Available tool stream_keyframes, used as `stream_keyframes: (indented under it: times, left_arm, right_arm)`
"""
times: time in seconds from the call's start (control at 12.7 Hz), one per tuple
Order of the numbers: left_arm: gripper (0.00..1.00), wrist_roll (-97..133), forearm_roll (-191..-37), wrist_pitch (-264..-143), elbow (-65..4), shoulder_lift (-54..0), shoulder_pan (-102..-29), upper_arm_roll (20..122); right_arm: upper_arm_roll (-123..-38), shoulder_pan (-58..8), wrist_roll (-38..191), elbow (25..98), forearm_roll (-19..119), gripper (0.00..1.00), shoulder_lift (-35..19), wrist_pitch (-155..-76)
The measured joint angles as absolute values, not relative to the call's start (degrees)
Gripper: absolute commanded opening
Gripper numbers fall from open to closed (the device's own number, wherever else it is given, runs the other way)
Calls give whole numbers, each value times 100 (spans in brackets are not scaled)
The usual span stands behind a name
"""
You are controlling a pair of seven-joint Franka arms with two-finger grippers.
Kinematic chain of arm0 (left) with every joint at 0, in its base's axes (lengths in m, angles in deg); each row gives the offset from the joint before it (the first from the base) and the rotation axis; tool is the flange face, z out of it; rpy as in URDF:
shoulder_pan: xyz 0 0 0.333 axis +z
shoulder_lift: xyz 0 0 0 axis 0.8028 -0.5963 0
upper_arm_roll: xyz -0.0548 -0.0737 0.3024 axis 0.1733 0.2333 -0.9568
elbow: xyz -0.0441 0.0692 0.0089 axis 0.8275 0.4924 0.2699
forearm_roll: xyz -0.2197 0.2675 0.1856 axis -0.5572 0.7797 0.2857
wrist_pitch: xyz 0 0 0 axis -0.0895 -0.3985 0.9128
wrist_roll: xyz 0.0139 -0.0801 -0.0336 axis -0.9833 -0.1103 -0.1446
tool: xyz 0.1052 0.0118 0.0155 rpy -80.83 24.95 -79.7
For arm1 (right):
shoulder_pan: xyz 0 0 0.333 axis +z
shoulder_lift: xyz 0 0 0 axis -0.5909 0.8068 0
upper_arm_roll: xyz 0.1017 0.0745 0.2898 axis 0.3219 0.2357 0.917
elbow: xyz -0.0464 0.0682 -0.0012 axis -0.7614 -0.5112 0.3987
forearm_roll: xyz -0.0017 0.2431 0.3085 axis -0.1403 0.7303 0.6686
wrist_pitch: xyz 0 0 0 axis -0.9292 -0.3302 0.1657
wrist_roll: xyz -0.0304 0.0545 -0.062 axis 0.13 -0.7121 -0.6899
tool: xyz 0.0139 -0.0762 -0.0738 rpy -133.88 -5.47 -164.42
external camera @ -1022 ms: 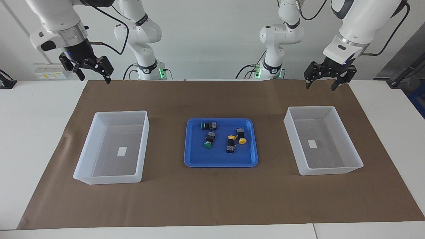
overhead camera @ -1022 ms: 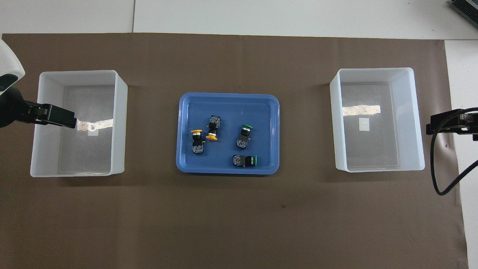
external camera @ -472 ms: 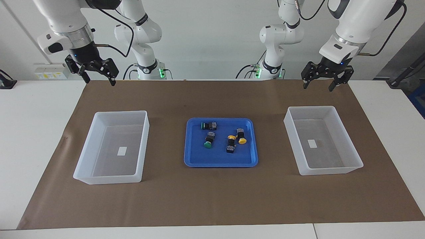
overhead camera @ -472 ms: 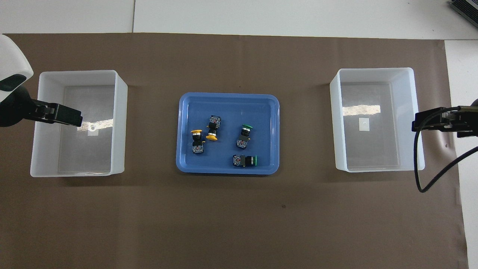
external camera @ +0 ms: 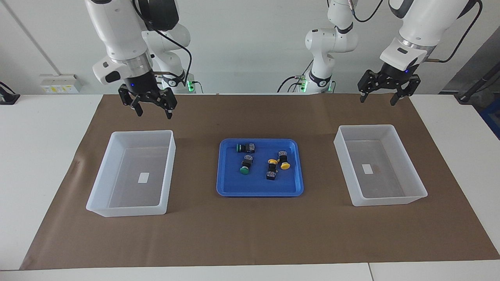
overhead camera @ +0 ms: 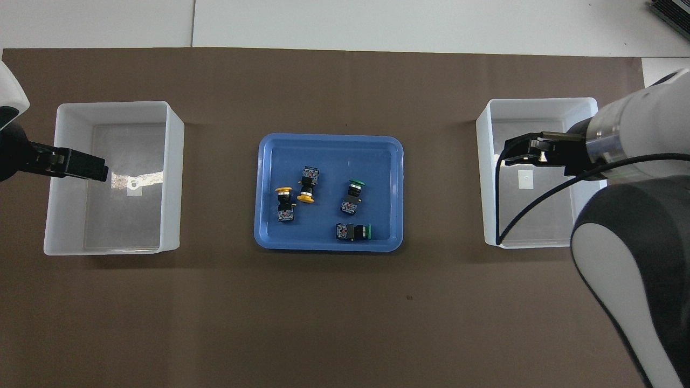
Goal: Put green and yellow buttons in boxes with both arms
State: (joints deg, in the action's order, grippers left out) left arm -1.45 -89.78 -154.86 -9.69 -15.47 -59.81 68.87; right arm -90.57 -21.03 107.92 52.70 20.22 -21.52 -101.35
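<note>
On the white tabletop (external camera: 47, 164) lies a wide sheet of brown paper (external camera: 250, 230) that covers most of the working area, leaving bare white margins at both ends and along the edge farthest from the robots. At the middle of the paper sits a shallow blue tray (external camera: 259, 191) holding all four push-button switches: two green-capped buttons (external camera: 245, 169) toward the right arm's end of the tray, one lying nearer to the robots than the other, and two yellow-capped buttons (external camera: 285, 165) just beside each other toward the left arm's end. Two translucent white boxes flank the tray, well apart from it: one box (external camera: 102, 183) toward the right arm's end and the other box (external camera: 414, 183) toward the left arm's end, each with a small white label on its floor and nothing else inside.

The right hand (external camera: 150, 109) hangs in the air over its box, fingers spread wide and released, gripping nothing. The left hand (external camera: 378, 98) is raised over the other box, likewise spread and holding nothing.

The room has a plain pale wall (external camera: 250, 47), with a socket strip (external camera: 58, 84) at tabletop level near the right arm's end.
</note>
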Motion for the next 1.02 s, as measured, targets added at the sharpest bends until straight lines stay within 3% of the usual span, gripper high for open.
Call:
stream_keyframes:
  times: [0.39, 1.02]
  left_arm:
    - [100, -82, -8978, -15541, -1096, -1554, -6012, 6873]
    - [100, -80, -8980, -16244, -1405, -1544, -6113, 6893]
  right_arm:
    - [-9022, -1049, 11975, 5287, 2034, 100, -851, -11907]
    - [-9016, -207, 12603, 5263, 1931, 100, 44, -12903]
